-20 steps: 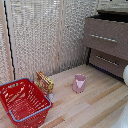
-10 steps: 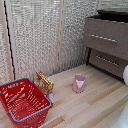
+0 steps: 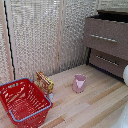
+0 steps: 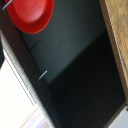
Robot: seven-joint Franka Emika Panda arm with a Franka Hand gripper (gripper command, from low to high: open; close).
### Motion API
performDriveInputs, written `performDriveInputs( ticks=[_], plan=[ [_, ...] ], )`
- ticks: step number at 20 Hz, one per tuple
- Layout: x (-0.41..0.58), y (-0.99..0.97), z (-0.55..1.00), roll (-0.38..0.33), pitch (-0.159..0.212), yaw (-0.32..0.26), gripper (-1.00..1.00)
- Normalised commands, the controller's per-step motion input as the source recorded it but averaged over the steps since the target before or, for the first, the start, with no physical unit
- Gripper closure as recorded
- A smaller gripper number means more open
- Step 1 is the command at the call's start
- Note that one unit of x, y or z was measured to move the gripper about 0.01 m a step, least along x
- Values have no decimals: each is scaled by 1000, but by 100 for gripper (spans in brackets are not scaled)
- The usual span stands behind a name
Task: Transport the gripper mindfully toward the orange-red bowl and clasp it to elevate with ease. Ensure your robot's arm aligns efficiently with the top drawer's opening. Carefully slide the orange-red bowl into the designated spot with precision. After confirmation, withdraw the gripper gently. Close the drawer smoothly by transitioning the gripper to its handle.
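Note:
The orange-red bowl [image 4: 31, 14] lies on the dark floor inside the open top drawer [image 4: 80, 65], seen from above in the wrist view. The gripper's fingers show in neither view, and nothing holds the bowl. The drawer's dark brown front [image 3: 105, 37] with its thin silver handle [image 3: 104, 38] shows at the exterior view's right; one end of the handle [image 4: 43, 74] shows in the wrist view. Only a white bit of the robot's arm [image 3: 125, 75] shows at the exterior view's right edge. The bowl is hidden in the exterior view.
A lower drawer [image 3: 107, 61] with its own handle sits under the top one. On the wooden floor stand a pink cup [image 3: 79, 83], a large red wire basket [image 3: 22, 102] and a small yellow-brown box [image 3: 44, 83]. A pale ribbed wall is behind.

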Motion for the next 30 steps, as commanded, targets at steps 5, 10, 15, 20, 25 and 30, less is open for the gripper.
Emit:
performDriveInputs(
  ticks=[5,10,15,20,25,30],
  plan=[
    [0,329,-222,-375,95,46,-100],
    [0,403,-311,-375,48,17,-100],
    [-25,377,-259,-375,52,9,-100],
    [-118,313,-182,-375,85,21,-100],
    [-145,274,-154,-375,105,41,-100],
    [-195,243,-120,-375,125,51,-100]
  ],
)
